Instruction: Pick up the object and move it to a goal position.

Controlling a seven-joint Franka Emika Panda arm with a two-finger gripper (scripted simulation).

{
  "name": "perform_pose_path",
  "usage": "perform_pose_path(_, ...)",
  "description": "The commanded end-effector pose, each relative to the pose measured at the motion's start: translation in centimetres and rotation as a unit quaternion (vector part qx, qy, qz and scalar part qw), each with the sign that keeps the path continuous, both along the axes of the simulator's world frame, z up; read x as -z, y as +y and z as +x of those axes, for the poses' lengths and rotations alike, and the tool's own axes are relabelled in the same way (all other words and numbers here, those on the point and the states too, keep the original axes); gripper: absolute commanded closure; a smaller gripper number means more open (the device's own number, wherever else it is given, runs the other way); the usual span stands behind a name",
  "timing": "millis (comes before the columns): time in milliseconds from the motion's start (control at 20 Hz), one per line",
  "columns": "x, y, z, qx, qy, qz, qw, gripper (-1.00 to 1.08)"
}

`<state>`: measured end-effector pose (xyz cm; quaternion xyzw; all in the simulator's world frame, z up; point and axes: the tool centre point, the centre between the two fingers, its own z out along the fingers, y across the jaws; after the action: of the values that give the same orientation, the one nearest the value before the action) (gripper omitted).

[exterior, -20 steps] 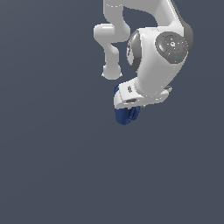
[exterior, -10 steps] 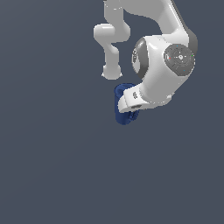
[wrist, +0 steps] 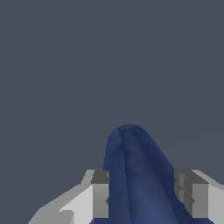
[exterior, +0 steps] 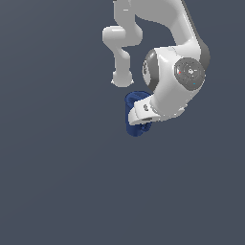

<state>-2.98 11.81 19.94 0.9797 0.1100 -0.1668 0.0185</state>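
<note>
The object [exterior: 133,115] is a small dark blue pitcher, partly hidden under the white hand of the arm in the exterior view. In the wrist view the object [wrist: 133,175] fills the space between the two grey fingers [wrist: 100,194], which press on its sides. My gripper [wrist: 142,197] is shut on it; in the exterior view the gripper [exterior: 141,117] is mostly covered by the wrist housing, and its fingertips do not show there.
A flat, uniform grey-blue ground [exterior: 57,182] fills both views. The white arm links [exterior: 124,43] rise above the gripper toward the top of the exterior view.
The blue object has stayed in place and the wrist housing has shifted slightly down in the exterior view, with the wrist turning; the grip stays the same.
</note>
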Motion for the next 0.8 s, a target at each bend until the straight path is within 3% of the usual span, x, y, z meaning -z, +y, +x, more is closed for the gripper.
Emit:
perform_pose_path(0,0.51,-0.04,-0.2,0.0,0.0,0.0,1.0,-0.2)
perform_pose_path(100,0.62,-0.05,-0.25,0.0,0.0,0.0,1.0,-0.2)
perform_pose_path(150,0.62,-0.05,-0.25,0.0,0.0,0.0,1.0,1.08)
perform_pose_path(750,0.56,-0.13,-0.15,0.0,0.0,0.0,1.0,1.08)
